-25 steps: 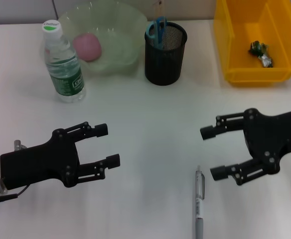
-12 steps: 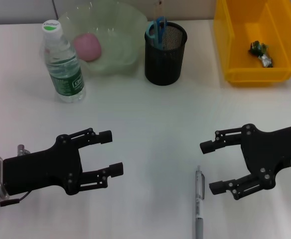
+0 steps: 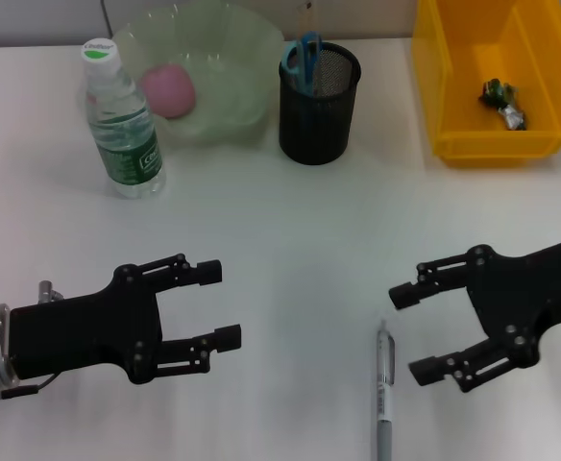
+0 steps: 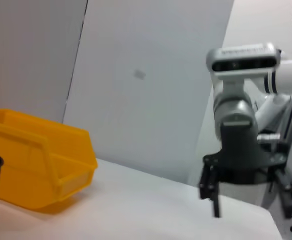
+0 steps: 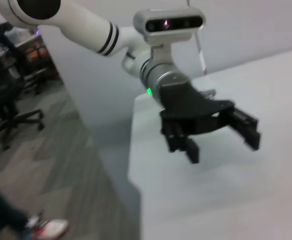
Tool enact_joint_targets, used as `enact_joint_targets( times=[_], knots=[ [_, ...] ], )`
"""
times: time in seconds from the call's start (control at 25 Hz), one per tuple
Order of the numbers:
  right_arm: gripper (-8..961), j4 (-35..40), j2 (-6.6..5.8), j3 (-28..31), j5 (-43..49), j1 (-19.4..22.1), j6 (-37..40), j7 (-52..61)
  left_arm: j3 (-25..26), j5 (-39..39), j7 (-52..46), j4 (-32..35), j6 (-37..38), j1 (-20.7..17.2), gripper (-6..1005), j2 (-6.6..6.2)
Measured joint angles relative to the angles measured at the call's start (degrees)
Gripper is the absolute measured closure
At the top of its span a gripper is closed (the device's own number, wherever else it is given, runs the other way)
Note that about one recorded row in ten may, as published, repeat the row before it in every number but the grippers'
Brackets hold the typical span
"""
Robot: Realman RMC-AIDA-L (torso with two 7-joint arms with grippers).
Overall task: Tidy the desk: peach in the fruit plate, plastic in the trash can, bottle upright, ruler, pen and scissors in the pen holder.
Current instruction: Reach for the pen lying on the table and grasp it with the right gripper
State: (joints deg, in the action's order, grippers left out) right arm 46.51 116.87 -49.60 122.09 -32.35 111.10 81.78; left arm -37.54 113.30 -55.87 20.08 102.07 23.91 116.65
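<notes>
Right tool [image 3: 418, 334] wide open, empty, just beside pen [image 3: 383, 396]; left tool [image 3: 219, 305] likewise open, empty.

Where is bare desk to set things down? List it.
Free: the white stretch between the bottle, pen holder and the two end effectors, left, right. Crowded: the back row with fruit plate and yellow bin; the pen lies near the right one.

An office: swivel chair [image 5: 6, 107] beside white desk [image 3: 290, 230].

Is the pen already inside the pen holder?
No, the pen lies flat on the desk beside the open right gripper, far from the pen holder.
</notes>
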Motion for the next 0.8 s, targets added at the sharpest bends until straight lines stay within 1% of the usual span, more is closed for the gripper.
enact_joint_targets(
  times=[0.08,0.12,0.16,0.32,0.4,0.44,0.6,0.8],
  knots=[
    [138,3.41,0.01,-0.38,2.07,-1.11,3.14,5.26,-0.33,0.00,0.10,0.57,-0.05,0.03,208,0.15],
    [138,5.71,0.14,-0.41,4.44,-2.52,5.96,9.75,-0.60,0.00,0.17,0.99,-0.09,0.04,208,0.25],
    [138,5.71,0.14,-0.41,4.44,-2.52,5.96,9.75,-0.60,0.00,0.17,0.99,-0.09,0.04,208,0.25],
    [137,8.46,0.79,-0.41,9.12,-5.27,8.39,15.12,-1.17,0.00,0.60,1.55,-0.36,0.03,208,0.37],
    [137,8.54,1.40,-0.43,10.85,-6.01,7.78,14.82,-1.21,0.00,1.08,1.57,-0.58,0.03,208,0.43],
    [137,8.54,1.40,-0.43,10.85,-6.01,7.78,14.82,-1.21,-0.01,1.21,1.57,-0.66,-0.02,208,0.46],
    [137,7.47,2.26,-0.13,10.42,-5.04,4.79,10.10,-1.05,-0.05,1.25,1.25,-0.62,-0.16,208,0.61],
    [137,3.24,2.35,-0.36,9.49,-4.37,0.47,5.68,-1.02,-0.09,0.04,0.99,-0.29,-0.09,208,0.70]
  ],
)
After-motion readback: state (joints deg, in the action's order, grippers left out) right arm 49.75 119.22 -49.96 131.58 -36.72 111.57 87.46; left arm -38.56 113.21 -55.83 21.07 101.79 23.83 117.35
